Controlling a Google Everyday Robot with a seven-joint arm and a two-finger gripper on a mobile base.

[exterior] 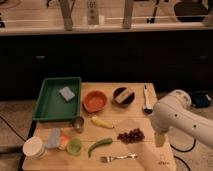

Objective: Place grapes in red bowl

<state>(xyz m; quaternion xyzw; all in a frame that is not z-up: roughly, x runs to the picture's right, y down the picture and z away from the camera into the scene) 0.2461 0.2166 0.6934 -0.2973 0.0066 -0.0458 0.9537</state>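
Glossy red bowl (94,101), metal fork (119,158), matt wooden table (136,93); plastic end effector (160,138) beside the grapes (131,135).

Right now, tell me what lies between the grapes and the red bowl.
Camera view: a yellow fruit on the table lies between grapes and red bowl. The gripper hangs just right of the grapes.

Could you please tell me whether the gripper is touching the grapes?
Apart. The camera view shows the gripper hanging to the right of the grapes, with a visible gap between them.
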